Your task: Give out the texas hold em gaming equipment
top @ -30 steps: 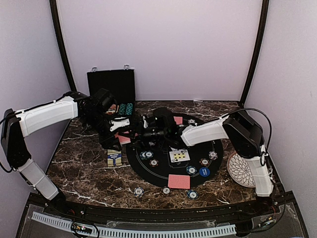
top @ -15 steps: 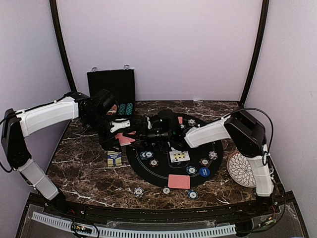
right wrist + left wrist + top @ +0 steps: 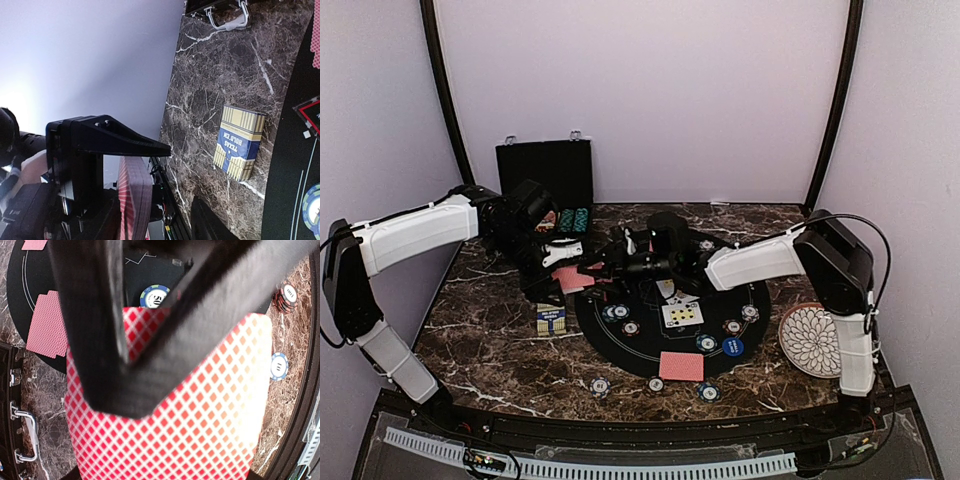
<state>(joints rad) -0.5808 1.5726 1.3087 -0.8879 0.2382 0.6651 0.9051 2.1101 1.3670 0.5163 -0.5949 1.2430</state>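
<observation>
The round black mat [image 3: 620,352] sits at the middle of my dark marble desk [image 3: 490,345]. A blue-and-yellow card box [image 3: 551,320] lies just left of it, and a white patterned plate [image 3: 810,342] just right. A black hard case [image 3: 545,170] stands at the back left. On the mat I see a red-backed face-down card [image 3: 681,366] near the front, with face-up cards [image 3: 682,315] behind it. Three stripe-edged poker chips [image 3: 600,386] lie before the mat. My left pincer [image 3: 568,275] holds the red-backed card deck [image 3: 200,415] at the mat's left rim.

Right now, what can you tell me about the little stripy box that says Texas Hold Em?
The Texas Hold Em card box is a flat carton, cardboard by the look of it, with cream-yellow stripes and a blue band bearing its name. It lies flat on the dark marble table, close beside the round black mat but apart from it. Nothing rests on it.
</observation>
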